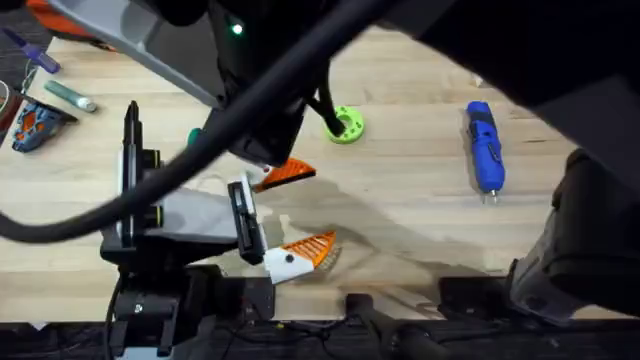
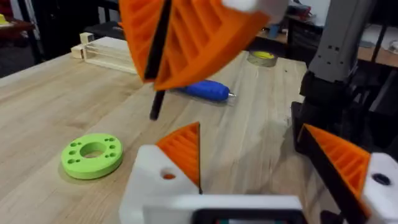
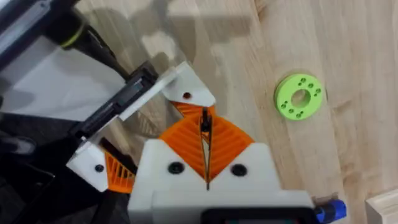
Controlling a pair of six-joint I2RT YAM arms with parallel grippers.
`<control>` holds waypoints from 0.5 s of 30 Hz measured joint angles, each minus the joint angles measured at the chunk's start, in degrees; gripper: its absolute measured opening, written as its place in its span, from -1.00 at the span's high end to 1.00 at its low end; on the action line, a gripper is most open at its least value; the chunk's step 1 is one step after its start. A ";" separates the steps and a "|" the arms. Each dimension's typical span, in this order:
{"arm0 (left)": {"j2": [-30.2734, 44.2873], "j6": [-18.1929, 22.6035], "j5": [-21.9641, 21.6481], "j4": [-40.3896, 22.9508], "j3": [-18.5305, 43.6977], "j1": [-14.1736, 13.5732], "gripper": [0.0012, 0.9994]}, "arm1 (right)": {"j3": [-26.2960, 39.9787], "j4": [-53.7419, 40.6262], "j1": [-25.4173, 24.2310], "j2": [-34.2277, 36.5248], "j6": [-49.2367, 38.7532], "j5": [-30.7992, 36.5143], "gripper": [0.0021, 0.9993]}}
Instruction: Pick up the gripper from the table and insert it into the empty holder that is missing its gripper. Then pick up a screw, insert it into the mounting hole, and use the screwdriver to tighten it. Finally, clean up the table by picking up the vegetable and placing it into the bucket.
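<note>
My left gripper (image 1: 312, 210) (image 2: 252, 130) is open low over the table. Its fingers are white wedge holders, each carrying an orange ribbed gripper. On one holder (image 2: 155, 183) (image 3: 186, 93) the mounting hole shows orange. The other holder (image 2: 379, 180) has a dark hole. My right gripper (image 2: 158, 78) (image 3: 204, 115) hangs just above the first holder, shut on a thin black screw (image 2: 157, 102) that points down. The blue screwdriver (image 1: 485, 145) (image 2: 205, 90) lies on the table farther right. A bit of green (image 1: 193, 136) peeks from under the arm. The bucket is out of view.
A lime-green disc with holes (image 1: 345, 125) (image 2: 93, 155) (image 3: 299, 96) lies near the grippers. Small tools (image 1: 40, 120) sit at the far left edge. A wooden block (image 2: 106, 50) and a tape roll (image 2: 263, 57) lie beyond. The right arm's base (image 1: 580, 240) stands at the lower right.
</note>
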 joint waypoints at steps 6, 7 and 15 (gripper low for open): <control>0.00 0.00 0.01 0.00 0.00 0.00 -0.97 | 0.00 0.10 0.00 0.52 -0.75 -0.02 0.99; 0.00 0.00 0.01 0.00 0.00 0.00 -0.97 | 0.00 0.06 0.00 0.52 -0.77 -0.02 0.99; 0.00 0.00 0.03 0.00 0.00 0.00 -0.97 | 0.00 -0.70 0.39 0.52 -2.19 -0.61 0.99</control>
